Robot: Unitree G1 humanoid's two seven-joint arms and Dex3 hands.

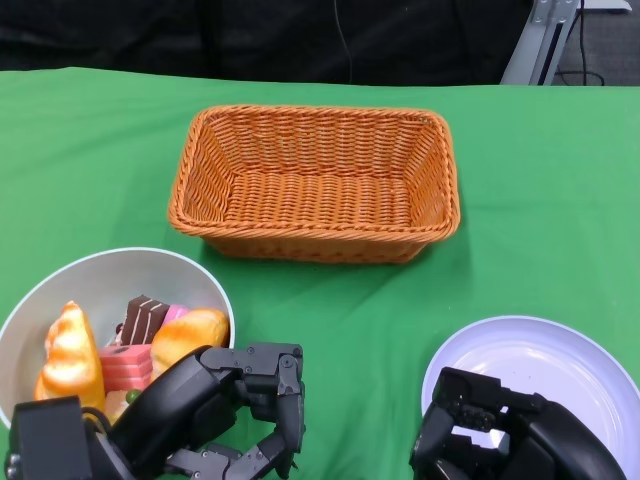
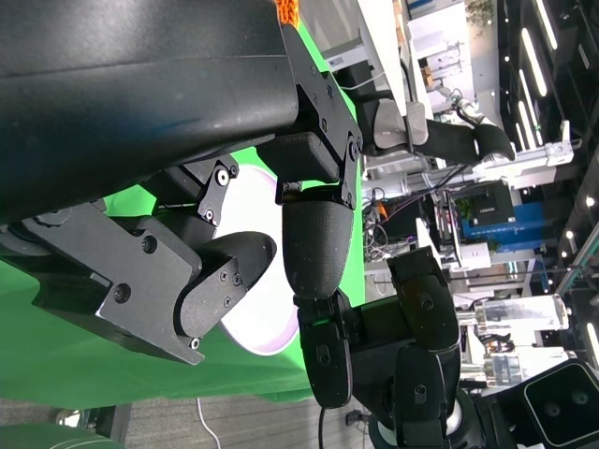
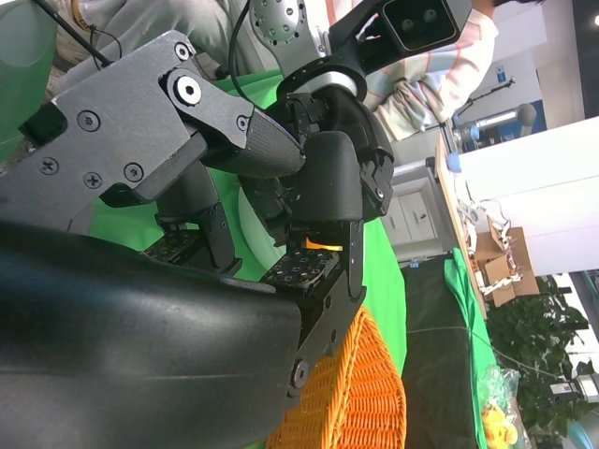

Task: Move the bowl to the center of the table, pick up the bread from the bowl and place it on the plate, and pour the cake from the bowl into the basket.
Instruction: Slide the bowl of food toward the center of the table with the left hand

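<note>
So L hand & R hand both closed, empty — grip bowl rim at near-left table edge, slide level to centre w/o tipping bread.

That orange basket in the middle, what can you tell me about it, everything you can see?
The basket is a rectangular, open-topped tray of woven wicker, orange-brown, with sloping sides, a thick braided rim and rounded corners. It sits upright and flat on the green cloth, near the middle and towards the far side. Nothing lies inside it and nothing touches it except the cloth. The bowl of pastries sits nearer and to the left, the white plate nearer and to the right, both apart from it.
</note>
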